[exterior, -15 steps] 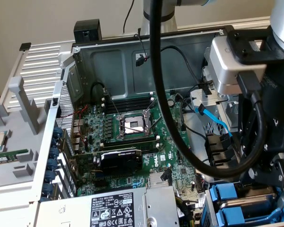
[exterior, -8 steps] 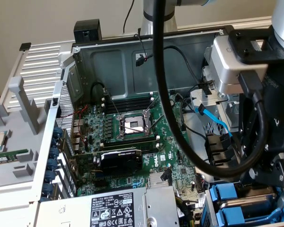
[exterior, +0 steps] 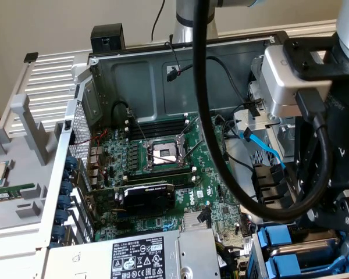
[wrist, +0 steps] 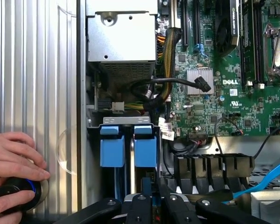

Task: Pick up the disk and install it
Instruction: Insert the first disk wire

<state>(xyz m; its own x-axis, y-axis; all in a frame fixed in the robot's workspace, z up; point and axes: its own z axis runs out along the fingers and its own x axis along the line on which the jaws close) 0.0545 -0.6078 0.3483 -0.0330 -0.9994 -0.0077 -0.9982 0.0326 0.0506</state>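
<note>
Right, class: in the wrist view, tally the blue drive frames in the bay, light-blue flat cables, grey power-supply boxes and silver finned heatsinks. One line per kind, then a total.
Blue drive frames: 2
Light-blue flat cable: 1
Grey power-supply box: 1
Silver finned heatsink: 1
Total: 5

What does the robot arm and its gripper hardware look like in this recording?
The arm is a silver-grey tube. Its wrist carries a light grey block and black housings, with a thick black cable looping down beside it. The gripper has black linkage fingers joined by round pivot pins.
</note>
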